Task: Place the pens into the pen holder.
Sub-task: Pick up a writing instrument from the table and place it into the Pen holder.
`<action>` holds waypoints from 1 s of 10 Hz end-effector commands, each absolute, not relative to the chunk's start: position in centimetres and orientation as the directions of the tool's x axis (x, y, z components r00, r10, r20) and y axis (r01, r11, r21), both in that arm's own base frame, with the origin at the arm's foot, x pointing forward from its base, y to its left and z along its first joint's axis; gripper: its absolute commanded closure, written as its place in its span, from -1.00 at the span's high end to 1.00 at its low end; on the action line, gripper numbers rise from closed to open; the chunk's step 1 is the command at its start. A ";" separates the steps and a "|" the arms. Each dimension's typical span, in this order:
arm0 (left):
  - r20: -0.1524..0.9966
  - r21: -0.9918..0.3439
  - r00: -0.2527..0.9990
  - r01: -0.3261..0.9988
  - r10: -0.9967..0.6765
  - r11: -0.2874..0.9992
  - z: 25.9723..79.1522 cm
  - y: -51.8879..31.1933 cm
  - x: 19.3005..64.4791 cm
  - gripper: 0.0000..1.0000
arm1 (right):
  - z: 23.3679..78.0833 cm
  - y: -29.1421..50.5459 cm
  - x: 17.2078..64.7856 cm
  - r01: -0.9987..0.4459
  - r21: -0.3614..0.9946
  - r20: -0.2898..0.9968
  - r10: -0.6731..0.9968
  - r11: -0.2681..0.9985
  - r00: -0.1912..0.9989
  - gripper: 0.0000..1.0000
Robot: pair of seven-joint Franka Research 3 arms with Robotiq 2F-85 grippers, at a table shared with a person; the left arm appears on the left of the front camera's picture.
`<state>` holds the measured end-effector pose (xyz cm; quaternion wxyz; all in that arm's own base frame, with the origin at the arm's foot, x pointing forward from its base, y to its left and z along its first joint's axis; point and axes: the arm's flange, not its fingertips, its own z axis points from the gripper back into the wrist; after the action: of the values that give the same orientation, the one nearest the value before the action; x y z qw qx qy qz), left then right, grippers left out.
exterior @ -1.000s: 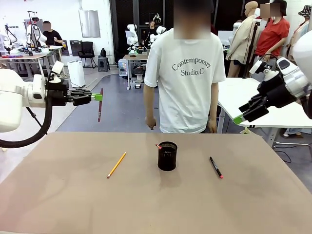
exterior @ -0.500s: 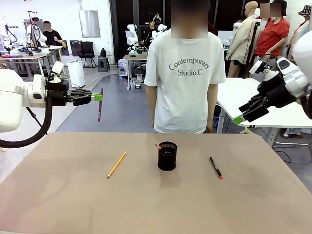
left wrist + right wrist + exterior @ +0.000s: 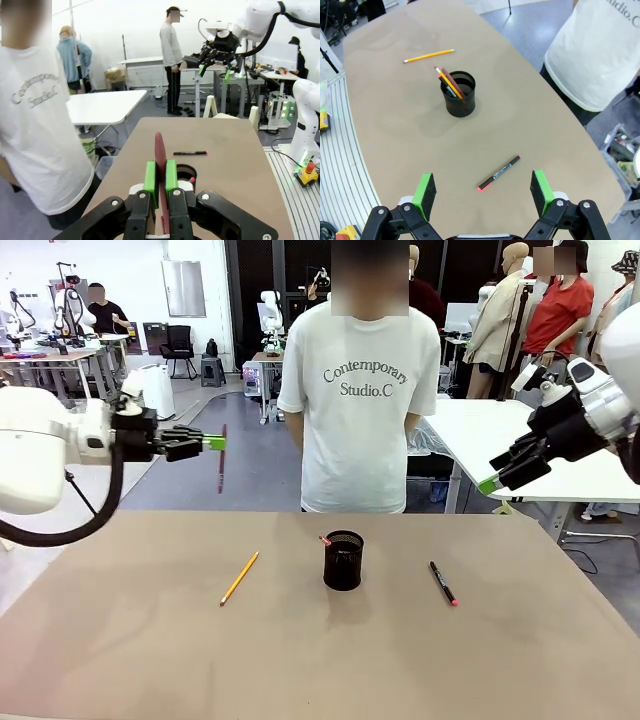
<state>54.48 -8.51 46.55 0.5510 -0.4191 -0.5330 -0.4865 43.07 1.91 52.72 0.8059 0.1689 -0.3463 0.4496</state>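
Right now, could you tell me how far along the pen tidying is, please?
Done: a few pens already stand in the pen holder. In hand: the left gripper is shut on the reddish-brown pen, which hangs upright above the table, left of the holder. Left: the yellow pencil and the black marker lie on the table either side of the holder; the right gripper is open, raised and empty.

The person's white T-shirt [image 3: 360,390] reads "Contemporary Studio.C" in dark letters across the chest.

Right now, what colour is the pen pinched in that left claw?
The pen is dull reddish-brown, clearest in the left wrist view.
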 end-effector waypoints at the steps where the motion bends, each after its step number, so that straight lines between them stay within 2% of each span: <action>1: 0.991 0.133 -0.132 0.982 -0.019 0.130 45.3 -11.8 56.2 -1.00 | 52.8 1.9 43.2 -0.845 -0.035 0.730 0.591 0.534 0.344 1.00; 4: 0.976 0.199 -0.206 0.975 0.070 0.095 43.3 -16.4 57.6 -1.00 | 52.8 1.9 43.2 -0.845 -0.035 0.730 0.591 0.534 0.344 1.00; 7: 0.969 0.186 -0.175 0.981 0.172 -0.049 41.0 -22.5 57.3 -1.00 | 52.8 1.9 43.2 -0.845 -0.035 0.730 0.591 0.534 0.344 1.00; 10: 0.952 0.239 -0.215 0.966 0.217 -0.093 39.0 -27.2 56.7 -1.00 | 52.8 1.9 43.2 -0.845 -0.035 0.730 0.591 0.534 0.344 1.00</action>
<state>55.98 -26.89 38.89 0.3755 -0.5186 -0.5553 -0.5308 43.06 1.94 52.73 0.8058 0.1687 -0.3462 0.4499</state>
